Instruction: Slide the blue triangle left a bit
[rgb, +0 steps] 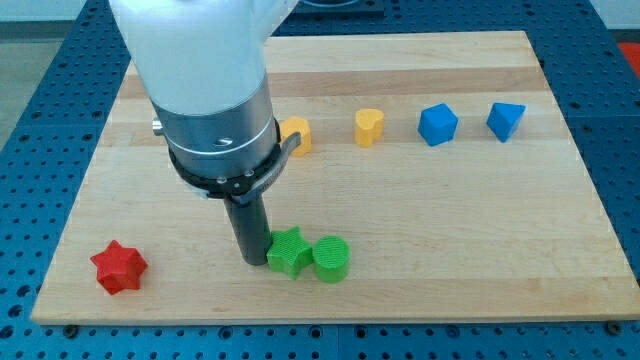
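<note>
The blue triangle (506, 120) lies near the view's top right of the wooden board (420, 220). A blue cube (437, 125) sits just to its left. My tip (251, 260) is far from both, in the lower middle of the board, right against the left side of a green star (288, 251). The arm's large grey and white body rises above the rod and hides part of the board's upper left.
A green cylinder (331, 259) touches the green star's right side. A yellow heart (369, 127) and a partly hidden orange block (297, 134) lie in the upper row. A red star (119, 266) sits at the lower left corner.
</note>
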